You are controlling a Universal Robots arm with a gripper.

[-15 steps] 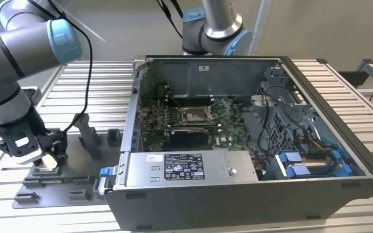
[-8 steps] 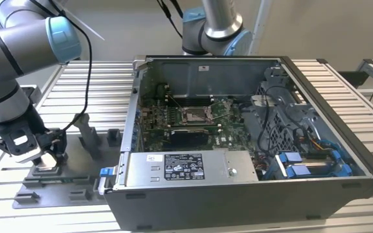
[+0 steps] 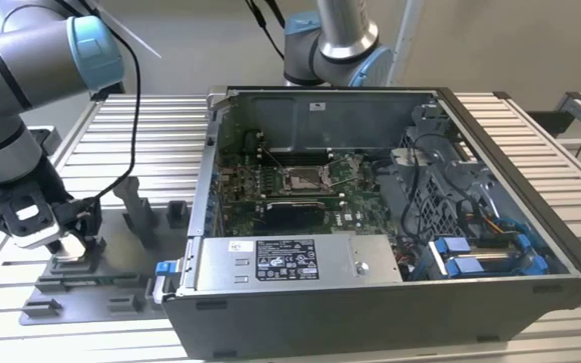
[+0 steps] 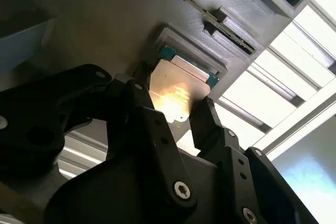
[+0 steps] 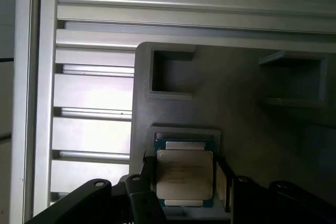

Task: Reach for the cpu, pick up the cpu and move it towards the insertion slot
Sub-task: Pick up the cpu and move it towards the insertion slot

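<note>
Where the gripper (image 3: 66,248) hangs low over the grey fixture plate (image 5: 247,108), one cpu (image 5: 185,174) lies flat in its shallow nest (image 5: 185,130), directly between the two fingers (image 5: 221,177). These are closed on the chip, one against each opposite edge. Two further recesses (image 5: 170,72) in the plate sit just beyond the gripper's tips. Well apart from the gripper stands one open computer case (image 3: 371,318). Inside it are a green motherboard (image 3: 240,189) carrying the single insertion slot (image 3: 306,178), one power supply (image 3: 290,261) and two blue drive caddies (image 3: 483,265).
</note>
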